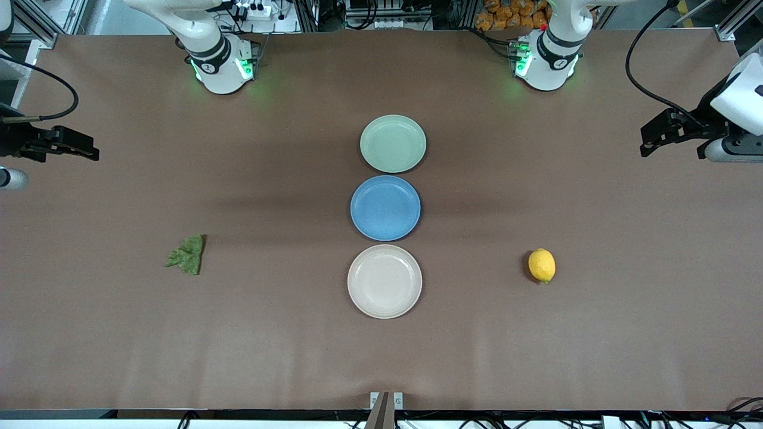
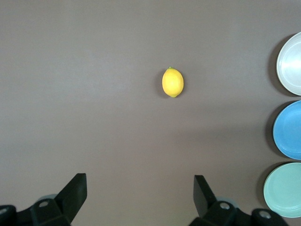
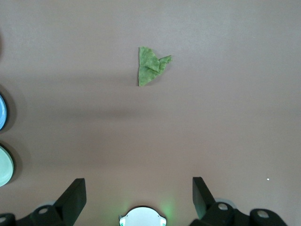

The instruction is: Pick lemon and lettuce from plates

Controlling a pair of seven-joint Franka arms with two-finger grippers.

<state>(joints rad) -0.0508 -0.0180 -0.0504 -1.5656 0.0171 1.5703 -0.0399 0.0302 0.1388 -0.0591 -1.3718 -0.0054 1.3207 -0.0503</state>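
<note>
The lemon [image 1: 541, 265] lies on the bare brown table toward the left arm's end, level with the beige plate [image 1: 384, 281]; it also shows in the left wrist view [image 2: 172, 82]. The lettuce [image 1: 188, 254] lies flat on the table toward the right arm's end and shows in the right wrist view [image 3: 151, 66]. The mint plate [image 1: 393, 143] and the beige plate hold nothing. My left gripper [image 1: 648, 145] hangs open and empty over its end of the table [image 2: 140, 188]. My right gripper [image 1: 90, 152] hangs open and empty over its end [image 3: 139, 190].
A blue plate [image 1: 385, 207], holding nothing, sits between the mint and beige plates in a row down the table's middle. The right arm's base [image 1: 222, 65] and the left arm's base [image 1: 545, 59] stand at the table's edge farthest from the front camera.
</note>
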